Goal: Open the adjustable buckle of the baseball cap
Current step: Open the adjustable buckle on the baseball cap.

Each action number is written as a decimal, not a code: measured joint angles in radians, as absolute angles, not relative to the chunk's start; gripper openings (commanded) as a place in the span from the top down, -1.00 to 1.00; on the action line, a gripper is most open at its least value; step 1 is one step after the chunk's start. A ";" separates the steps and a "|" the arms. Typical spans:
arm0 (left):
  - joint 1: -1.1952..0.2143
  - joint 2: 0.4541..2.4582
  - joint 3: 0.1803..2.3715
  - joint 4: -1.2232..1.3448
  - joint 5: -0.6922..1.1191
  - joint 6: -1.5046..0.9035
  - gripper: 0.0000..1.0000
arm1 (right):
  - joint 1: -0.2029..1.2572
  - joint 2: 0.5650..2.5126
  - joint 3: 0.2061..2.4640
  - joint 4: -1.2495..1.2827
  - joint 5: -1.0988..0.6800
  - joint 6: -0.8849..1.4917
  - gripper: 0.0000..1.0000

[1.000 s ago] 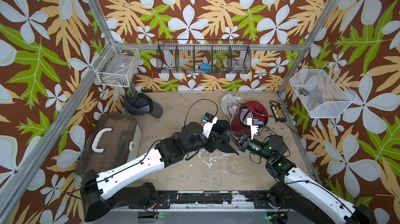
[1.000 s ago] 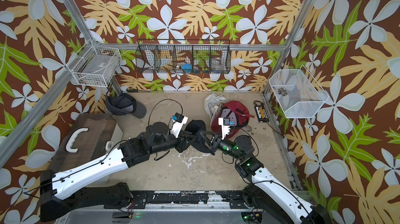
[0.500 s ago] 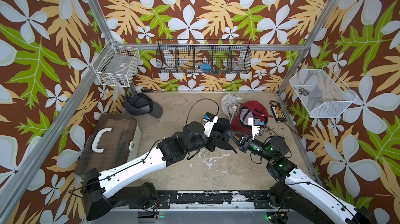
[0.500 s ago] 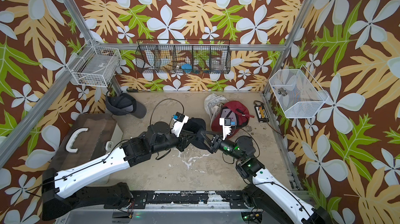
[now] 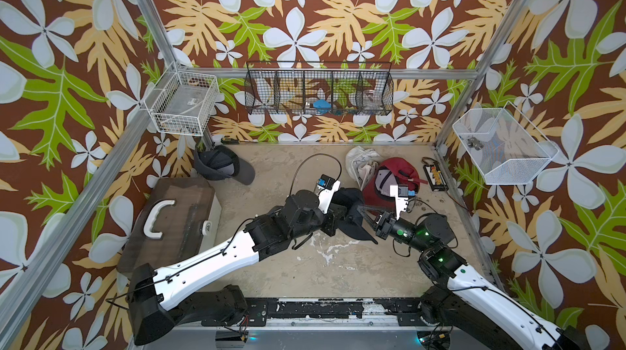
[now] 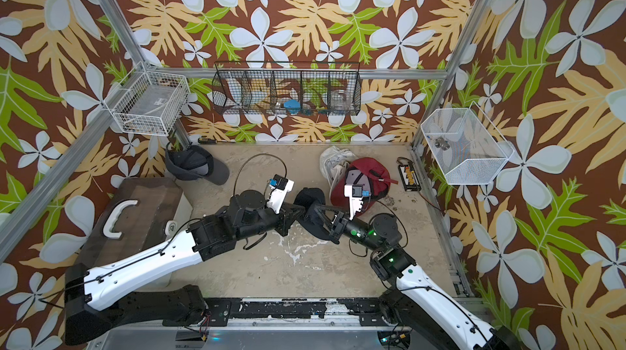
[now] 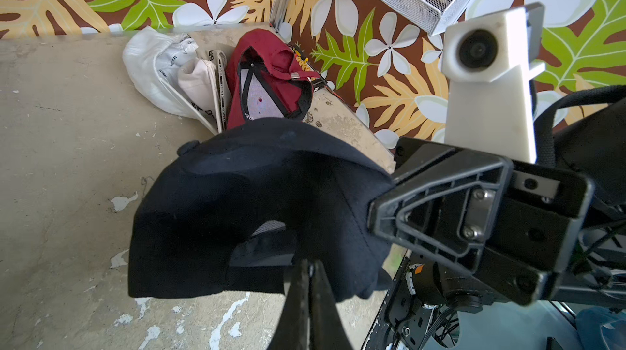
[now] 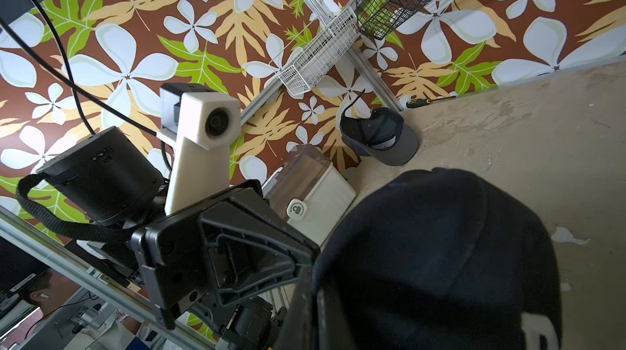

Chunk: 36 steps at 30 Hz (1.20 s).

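Note:
A black baseball cap [image 5: 352, 201] [image 6: 310, 201] hangs between my two grippers above the middle of the table. In the left wrist view the cap [image 7: 257, 189] shows its rear opening, and my left gripper [image 7: 309, 265] is shut on the strap band beside that opening. The buckle itself is hidden at the fingers. In the right wrist view my right gripper [image 8: 310, 275] is shut on the cap's [image 8: 440, 257] edge. In both top views the left gripper [image 5: 347, 218] [image 6: 298, 211] and right gripper [image 5: 362, 209] [image 6: 316, 209] meet at the cap from opposite sides.
A red cap [image 5: 394, 175] and a white cap [image 5: 362, 163] lie at the back right, and a dark grey cap [image 5: 222, 167] at the back left. A lidded box with a white handle [image 5: 169, 223] stands on the left. Wire baskets [image 5: 318, 92] hang on the walls.
My left gripper has closed from partly open onto the cap's strap band. The cap and both grippers have barely moved.

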<state>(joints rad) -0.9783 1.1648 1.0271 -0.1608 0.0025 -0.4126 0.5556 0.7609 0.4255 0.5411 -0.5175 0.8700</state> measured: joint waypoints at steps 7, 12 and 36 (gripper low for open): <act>-0.978 1.116 1.027 -0.162 -0.044 -0.403 1.00 | 0.551 0.743 0.426 0.508 -0.507 0.855 1.00; -0.978 1.088 1.027 -0.182 -0.075 -0.385 1.00 | 0.548 0.740 0.422 0.498 -0.500 0.850 1.00; -0.981 0.981 0.974 -0.261 -0.184 -0.363 0.77 | 0.530 0.715 0.447 0.421 -0.502 0.822 1.00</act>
